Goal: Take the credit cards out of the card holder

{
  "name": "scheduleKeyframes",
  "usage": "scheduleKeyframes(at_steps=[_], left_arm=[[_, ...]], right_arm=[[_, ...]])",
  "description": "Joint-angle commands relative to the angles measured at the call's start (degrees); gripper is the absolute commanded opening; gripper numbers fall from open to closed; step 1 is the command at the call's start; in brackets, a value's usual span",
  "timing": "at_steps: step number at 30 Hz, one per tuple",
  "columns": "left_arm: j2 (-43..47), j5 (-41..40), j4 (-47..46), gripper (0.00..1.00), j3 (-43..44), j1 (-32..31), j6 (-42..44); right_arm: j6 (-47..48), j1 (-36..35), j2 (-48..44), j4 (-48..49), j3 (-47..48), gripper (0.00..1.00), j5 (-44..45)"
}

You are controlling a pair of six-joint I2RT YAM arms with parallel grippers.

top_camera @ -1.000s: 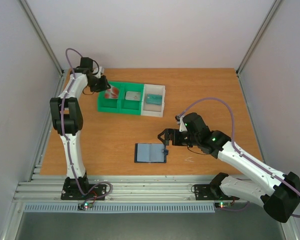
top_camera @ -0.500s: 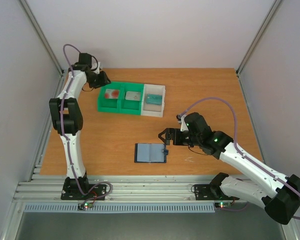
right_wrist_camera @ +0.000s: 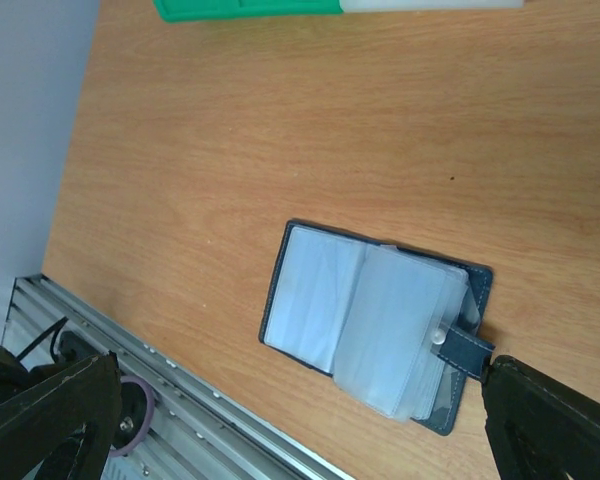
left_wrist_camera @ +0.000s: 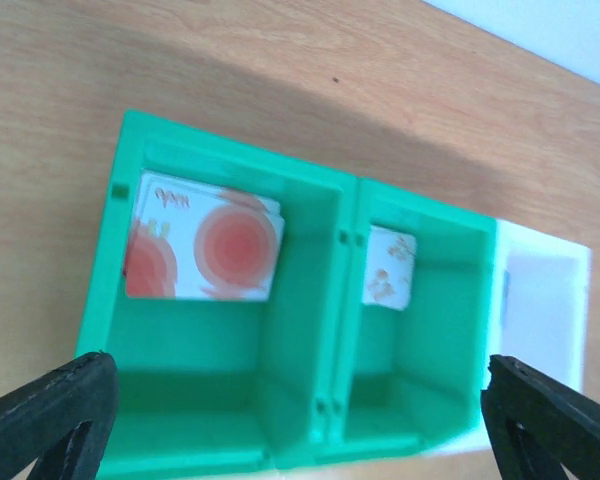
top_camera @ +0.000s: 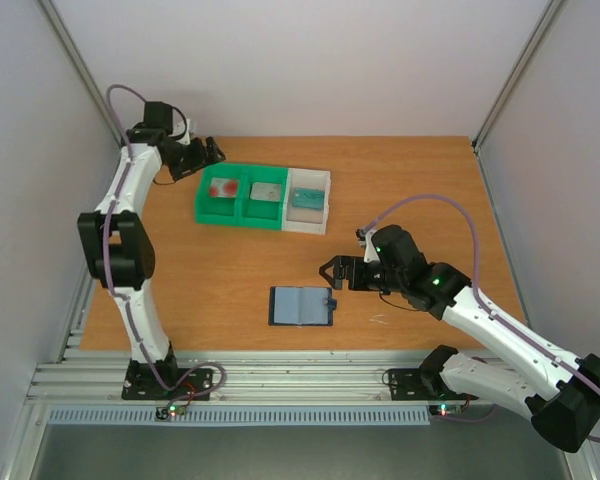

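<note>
The card holder (top_camera: 302, 305) lies open on the table, its clear blue-grey pockets fanned out (right_wrist_camera: 375, 325) and its side tab (right_wrist_camera: 462, 346) at the right edge. My right gripper (top_camera: 328, 278) hovers open over that tab end, and its right fingertip (right_wrist_camera: 550, 425) sits beside the tab. One of the credit cards (left_wrist_camera: 205, 250), white with red round blotches, lies in the green tray's left compartment (top_camera: 223, 187). A second card (left_wrist_camera: 390, 265) rests in the middle compartment. My left gripper (top_camera: 212, 152) is open and empty at the tray's back-left corner, and in its wrist view (left_wrist_camera: 300, 430) it looks down on the tray.
The green-and-white compartment tray (top_camera: 242, 214) stands at the back left of the table, and its white end compartment (top_camera: 307, 196) holds a teal item. The metal rail (right_wrist_camera: 170, 365) runs along the near table edge, just below the card holder.
My left gripper opened and let go of the red-blotched card, which now lies flat in the tray's left compartment. That arm then drew back to the left. The right arm barely moved.
</note>
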State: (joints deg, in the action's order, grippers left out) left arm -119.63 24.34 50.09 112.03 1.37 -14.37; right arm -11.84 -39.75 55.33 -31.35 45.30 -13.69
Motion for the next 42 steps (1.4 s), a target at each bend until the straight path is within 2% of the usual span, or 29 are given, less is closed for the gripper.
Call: scheduleKeyframes(at_steps=[1, 14, 20, 26, 32, 42], left_arm=[[11.2, 2.6, -4.4, 0.99, -8.9, 0.0, -3.4], [38.8, 12.0, -6.8, 0.99, -33.5, -1.1, -4.3], [52.0, 11.0, -8.6, 0.99, -44.5, -8.5, -4.3], [63.0, 12.5, -12.3, 0.99, -54.0, -11.1, -9.0], [71.6, 11.7, -11.3, 0.99, -57.6, -11.2, -10.4], [78.6, 12.7, -12.8, 0.99, -59.7, -11.2, -12.7]], right_arm=[[1.2, 0.2, -1.9, -2.9, 2.8, 0.98, 3.6], [2.0, 0.3, -5.1, -9.3, 7.7, 0.98, 11.1], [1.2, 0.3, -5.0, -10.7, 10.0, 0.98, 13.2], [0.8, 0.3, -5.2, -13.1, 12.2, 0.98, 16.2], [1.8, 0.3, -6.3, -15.1, 14.5, 0.98, 18.2], [1.8, 0.3, -7.2, -15.6, 15.0, 0.98, 18.4]])
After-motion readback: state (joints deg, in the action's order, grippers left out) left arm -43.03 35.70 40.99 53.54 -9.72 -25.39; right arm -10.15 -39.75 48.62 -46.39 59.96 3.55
